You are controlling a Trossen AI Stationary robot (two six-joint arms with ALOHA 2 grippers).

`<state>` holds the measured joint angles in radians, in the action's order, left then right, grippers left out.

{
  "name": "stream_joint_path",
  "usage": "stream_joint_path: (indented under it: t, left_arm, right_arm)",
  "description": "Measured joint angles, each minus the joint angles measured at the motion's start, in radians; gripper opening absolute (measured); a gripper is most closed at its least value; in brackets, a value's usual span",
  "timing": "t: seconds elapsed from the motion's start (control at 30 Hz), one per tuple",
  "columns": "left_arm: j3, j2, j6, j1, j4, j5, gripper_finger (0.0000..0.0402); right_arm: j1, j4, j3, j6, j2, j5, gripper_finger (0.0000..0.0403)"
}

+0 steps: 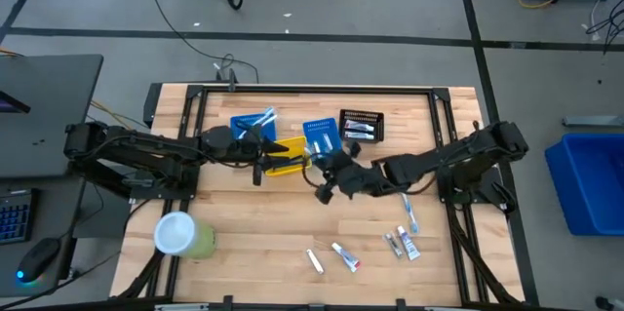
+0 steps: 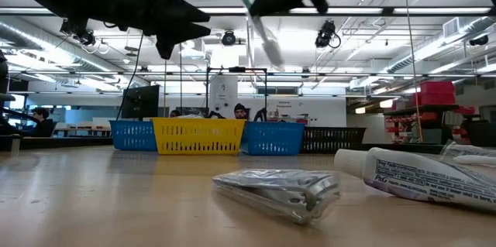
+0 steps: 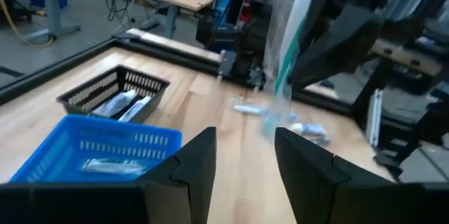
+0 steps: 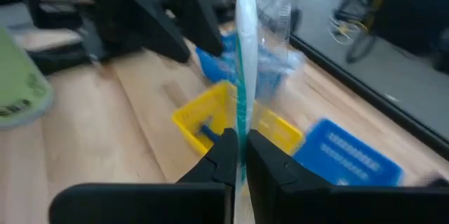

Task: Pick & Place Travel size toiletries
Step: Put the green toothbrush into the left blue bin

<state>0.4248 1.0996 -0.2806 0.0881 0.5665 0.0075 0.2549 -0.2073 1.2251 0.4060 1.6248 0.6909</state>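
My right gripper (image 1: 323, 188) hangs over the table's middle, shut on a white and teal toothbrush (image 4: 243, 69) in a clear wrapper, one of the travel size toiletries. The low view shows the toothbrush (image 2: 260, 22) high above the table. My left gripper (image 1: 261, 165) stands open by the yellow bin (image 1: 290, 156), its fingers (image 3: 196, 164) with nothing between them. More toiletries lie on the near right of the table: a toothbrush (image 1: 409, 212) and several small tubes (image 1: 346, 255). My right gripper pinches the toothbrush's handle (image 4: 240, 134) between its two fingers, wrapper and all. The toothbrush stands out past the fingertips, handle end (image 4: 245, 6) away from them, and is tilted. It is lifted clear of the table and of the bins.
Two blue bins (image 1: 252, 126) (image 1: 320, 136) and a black bin (image 1: 361, 126) stand at the far middle beside the yellow one. A green cylinder with a white lid (image 1: 180, 235) lies near left. A wrapped item (image 2: 279, 189) and a tube (image 2: 418, 173) lie close to the low camera.
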Motion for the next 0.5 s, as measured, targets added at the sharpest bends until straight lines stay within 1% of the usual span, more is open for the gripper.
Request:
stream_joint_path:
  t: [0.1, 0.17, 0.4, 0.5]
  left_arm:
    - [0.000, 0.000, -0.006, -0.007, 0.030, 0.001, 0.0153]
    - [0.000, 0.000, 0.005, -0.013, 0.027, 0.001, 0.0153]
    - [0.000, 0.000, 0.003, -0.060, 0.028, -0.005, 0.0153]
    - [0.000, 0.000, -0.006, -0.089, 0.026, -0.062, 0.0153]
  right_arm:
    - [-0.037, 0.070, 0.000, -0.053, 0.014, -0.104, 0.0023]
    - [-0.053, 0.078, -0.001, -0.067, 0.018, -0.156, 0.0023]
    - [-0.080, 0.164, -0.003, -0.075, 0.025, -0.192, 0.0024]
    - [-0.087, 0.242, -0.020, -0.107, 0.025, -0.248, 0.0024]
